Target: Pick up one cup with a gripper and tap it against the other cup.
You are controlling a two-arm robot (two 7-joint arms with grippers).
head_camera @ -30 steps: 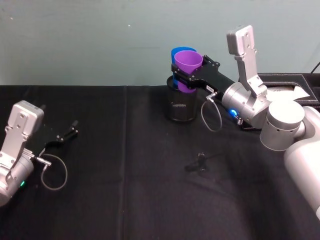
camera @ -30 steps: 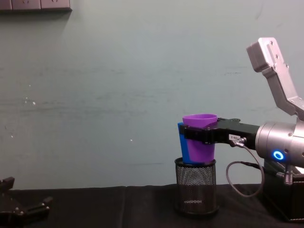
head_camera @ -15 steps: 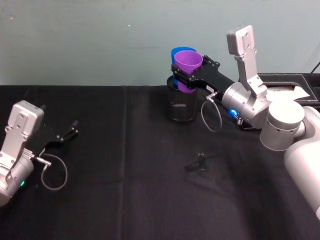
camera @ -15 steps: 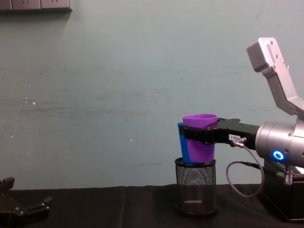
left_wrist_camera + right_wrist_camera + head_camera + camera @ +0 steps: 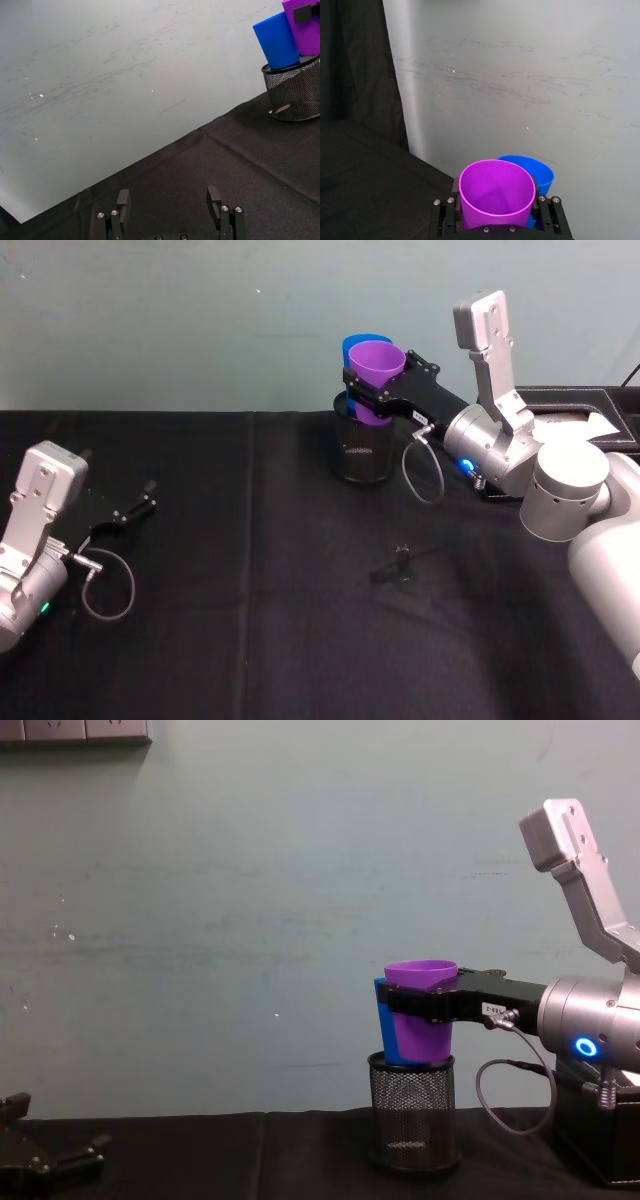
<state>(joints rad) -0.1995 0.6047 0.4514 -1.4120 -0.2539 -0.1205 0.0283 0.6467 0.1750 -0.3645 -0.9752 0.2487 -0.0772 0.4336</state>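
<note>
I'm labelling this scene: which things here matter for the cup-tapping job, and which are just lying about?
In the job: purple cup, held by the right gripper; blue cup beside it.
Lying about: mesh holder below the cups; small black scrap; left gripper, parked open.

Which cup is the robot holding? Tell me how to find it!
Find the black mesh holder at the back of the black table. At its top, the right tool grips a purple cup. The blue cup stands right behind it; only the purple one is held.
</note>
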